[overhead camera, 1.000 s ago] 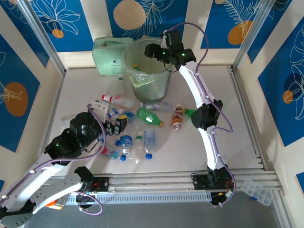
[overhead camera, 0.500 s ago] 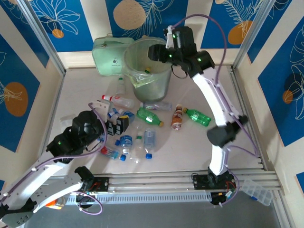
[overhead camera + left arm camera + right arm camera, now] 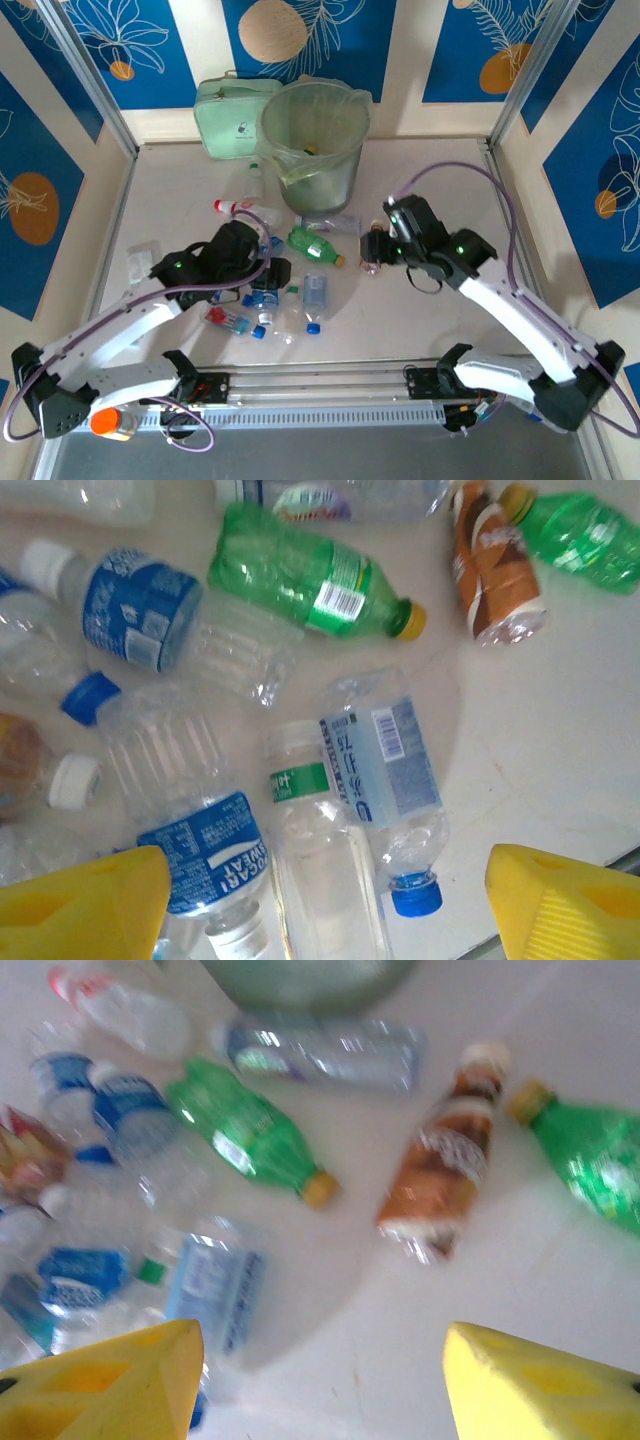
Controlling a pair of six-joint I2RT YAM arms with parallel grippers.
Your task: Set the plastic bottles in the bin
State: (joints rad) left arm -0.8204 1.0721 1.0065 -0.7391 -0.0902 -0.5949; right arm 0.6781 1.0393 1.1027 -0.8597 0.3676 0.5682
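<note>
Status: the task is in its early to middle stage by my estimate. The bin stands at the middle of the far edge of the tabletop, just beside a pale green zipped case; through its lining I make out something with a yellowish cap, but I cannot count what is inside. Most of the plastic bottles lie on their sides in a loose cluster at the middle of the tabletop, between the bin and the near edge, so the bulk of the work is left. Left gripper: jaws apart over the cluster, nothing clamped; a clear bottle with a pale blue label and blue cap lies below the gap, touching a clear neighbour with a green band. Right gripper: jaws apart over bare tabletop, nothing held, with the brown bottle just ahead of it. A green bottle with a yellow cap lies to the left of the brown one and a second green bottle to its right. Condition of the bottles: thin-walled, apparently empty, several dented or crumpled, capped; I expect them to be light and to roll or flex under pressure
</note>
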